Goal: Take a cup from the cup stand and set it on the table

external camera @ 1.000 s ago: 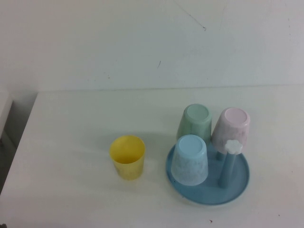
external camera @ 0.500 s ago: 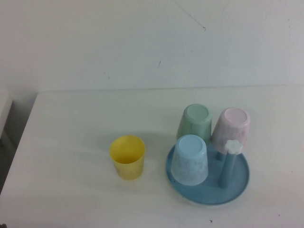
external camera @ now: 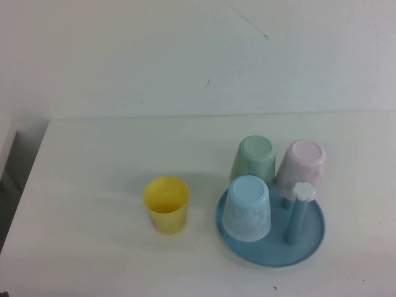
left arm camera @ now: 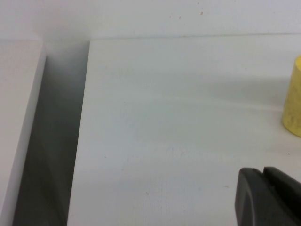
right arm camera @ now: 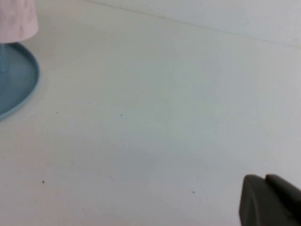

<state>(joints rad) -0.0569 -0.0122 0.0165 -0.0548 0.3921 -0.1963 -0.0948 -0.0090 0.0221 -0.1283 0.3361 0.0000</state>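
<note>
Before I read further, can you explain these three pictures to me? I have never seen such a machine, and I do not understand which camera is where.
A two-armed robot works at a white table. One camera looks down from above; the other two sit on the wrists. From above, neither arm shows. A yellow cup stands upright on the table, left of the blue cup stand. The stand carries upside-down light blue, green and pink cups, plus one bare peg. Each wrist picture shows a dark bit of its gripper, left and right, at the corner. Nothing is held.
</note>
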